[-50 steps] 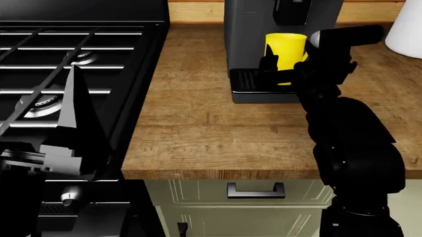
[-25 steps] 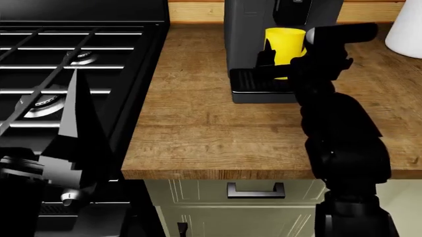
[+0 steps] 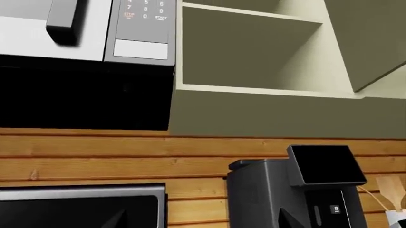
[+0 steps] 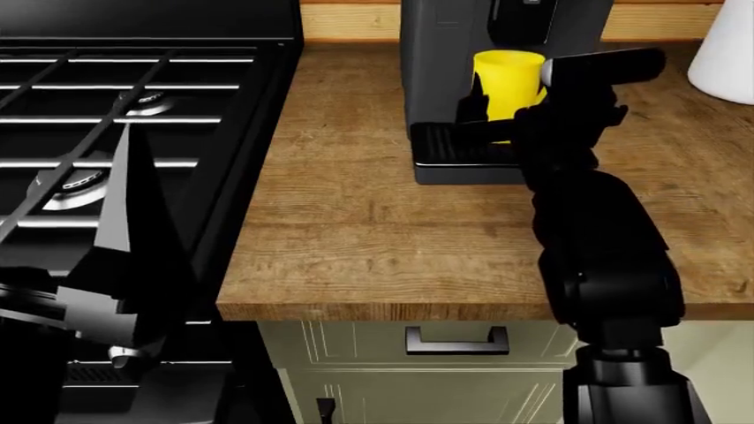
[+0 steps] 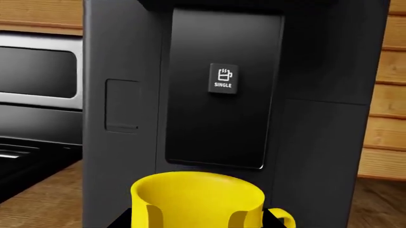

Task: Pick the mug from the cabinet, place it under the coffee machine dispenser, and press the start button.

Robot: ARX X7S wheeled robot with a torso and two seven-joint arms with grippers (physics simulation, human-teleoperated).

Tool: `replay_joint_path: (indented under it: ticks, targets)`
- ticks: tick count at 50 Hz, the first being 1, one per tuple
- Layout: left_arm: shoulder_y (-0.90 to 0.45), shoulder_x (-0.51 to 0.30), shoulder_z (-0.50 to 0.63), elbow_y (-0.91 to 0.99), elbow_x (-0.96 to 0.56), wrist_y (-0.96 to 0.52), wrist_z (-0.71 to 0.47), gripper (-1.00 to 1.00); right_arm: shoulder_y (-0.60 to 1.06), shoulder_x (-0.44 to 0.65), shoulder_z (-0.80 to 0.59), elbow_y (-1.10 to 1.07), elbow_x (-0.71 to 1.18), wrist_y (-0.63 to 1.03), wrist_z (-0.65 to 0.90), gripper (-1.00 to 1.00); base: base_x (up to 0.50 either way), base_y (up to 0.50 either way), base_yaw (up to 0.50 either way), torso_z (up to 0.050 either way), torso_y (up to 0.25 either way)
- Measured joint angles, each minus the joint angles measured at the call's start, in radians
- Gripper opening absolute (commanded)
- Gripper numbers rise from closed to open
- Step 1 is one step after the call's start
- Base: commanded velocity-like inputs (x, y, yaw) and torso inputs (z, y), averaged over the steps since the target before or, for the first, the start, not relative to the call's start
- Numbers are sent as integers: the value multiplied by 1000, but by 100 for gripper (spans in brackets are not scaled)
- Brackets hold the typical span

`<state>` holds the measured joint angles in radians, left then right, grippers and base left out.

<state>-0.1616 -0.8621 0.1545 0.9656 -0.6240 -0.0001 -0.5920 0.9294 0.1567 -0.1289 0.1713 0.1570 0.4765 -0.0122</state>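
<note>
Mug [image 4: 509, 81] upright just above drip tray [image 4: 454, 146], upper centre of head frame, clamped in right pincer [image 4: 495, 119]. Start button [image 5: 223, 81] straight above mug. Left pincer empty.

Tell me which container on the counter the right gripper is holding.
The yellow mug at the coffee machine, held by the right gripper. The white crock stands apart, untouched.
</note>
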Motion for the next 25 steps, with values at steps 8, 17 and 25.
replay_joint_path:
  ticks: [8, 17, 25]
  targets:
    - [5, -4, -2, 3, 1, 5, -2, 100, -3, 3, -10, 4, -2, -11, 9, 100, 18, 1, 11, 2, -6]
    - [8, -8, -2, 5, 3, 10, -3, 100, -2, 2, -14, 4, -13, 31, 21, 100, 1, 0, 1, 0, -1]
    - [8, -12, -2, 8, 2, 13, -5, 100, 0, 3, -15, -19, -17, 80, 34, 100, 0, 0, 0, 0, 0]
